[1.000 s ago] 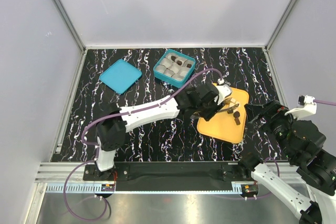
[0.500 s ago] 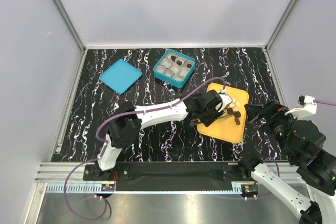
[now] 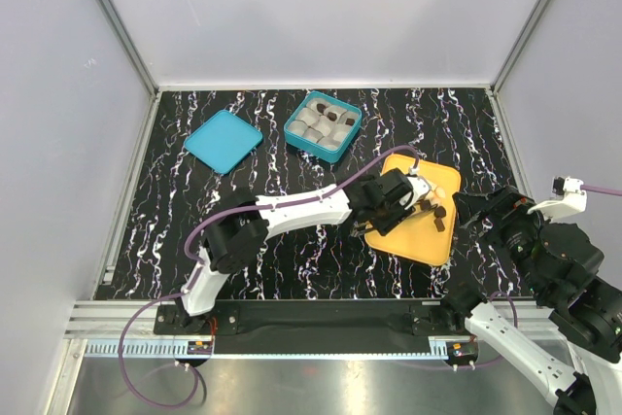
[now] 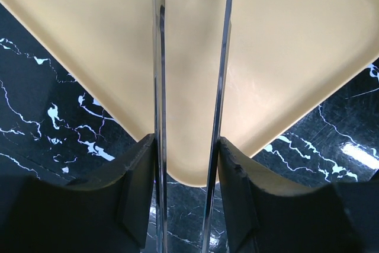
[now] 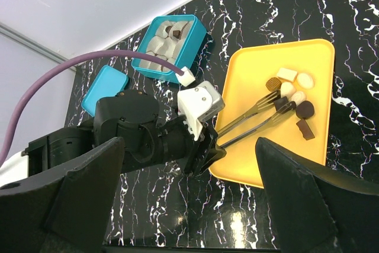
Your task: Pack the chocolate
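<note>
Several chocolate pieces (image 5: 305,109), dark brown and pale cream, lie at the far right of the yellow tray (image 5: 254,146). My left gripper (image 5: 207,149) is squeezing metal tongs (image 5: 251,119), whose tips straddle a dark piece (image 5: 280,103). In the left wrist view the two tong blades (image 4: 159,87) run between my fingers (image 4: 139,188) over the tray (image 4: 284,45); the chocolate is out of that view. In the top view the left gripper (image 3: 384,206) is at the tray's left edge (image 3: 428,238). My right gripper (image 3: 474,205) is open and empty, raised right of the tray.
A teal box (image 3: 323,125) of grey paper cups, some holding chocolates, stands at the back centre. Its teal lid (image 3: 223,140) lies to its left. Grey walls enclose the black marbled table (image 3: 292,259).
My left gripper has lowered, bringing the tong tips down among the chocolates on the tray. The right arm has not moved.
</note>
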You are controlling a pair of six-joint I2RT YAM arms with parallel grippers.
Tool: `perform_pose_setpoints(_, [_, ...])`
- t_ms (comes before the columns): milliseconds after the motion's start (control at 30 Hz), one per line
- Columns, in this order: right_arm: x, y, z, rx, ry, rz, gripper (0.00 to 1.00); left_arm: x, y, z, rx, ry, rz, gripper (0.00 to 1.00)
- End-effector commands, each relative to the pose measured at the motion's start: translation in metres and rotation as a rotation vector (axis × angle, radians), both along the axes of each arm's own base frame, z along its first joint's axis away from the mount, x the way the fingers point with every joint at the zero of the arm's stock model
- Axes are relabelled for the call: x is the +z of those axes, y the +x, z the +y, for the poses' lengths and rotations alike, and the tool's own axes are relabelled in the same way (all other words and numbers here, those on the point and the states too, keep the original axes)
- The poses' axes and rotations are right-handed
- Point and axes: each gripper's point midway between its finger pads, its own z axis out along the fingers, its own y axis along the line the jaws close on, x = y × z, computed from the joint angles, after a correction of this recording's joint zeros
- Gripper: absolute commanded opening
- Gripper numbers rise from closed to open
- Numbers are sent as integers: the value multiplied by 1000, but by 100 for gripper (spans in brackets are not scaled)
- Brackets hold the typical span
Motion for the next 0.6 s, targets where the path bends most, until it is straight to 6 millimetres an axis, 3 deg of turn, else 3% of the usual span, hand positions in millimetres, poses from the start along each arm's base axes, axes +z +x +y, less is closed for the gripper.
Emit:
perform_pose_setpoints(0, [9,-1,-9,-33,6,-31,100,24,9,-20,-2,-82,-50,45])
perform_pose_setpoints(267, [9,-2,-8,-29,15,-31,100,35,7,-9,24,-78,-55,41])
perform_pose_setpoints(567, [9,-2,-5,-19,28,-31,100,78,10,10,73,-104,-106,39])
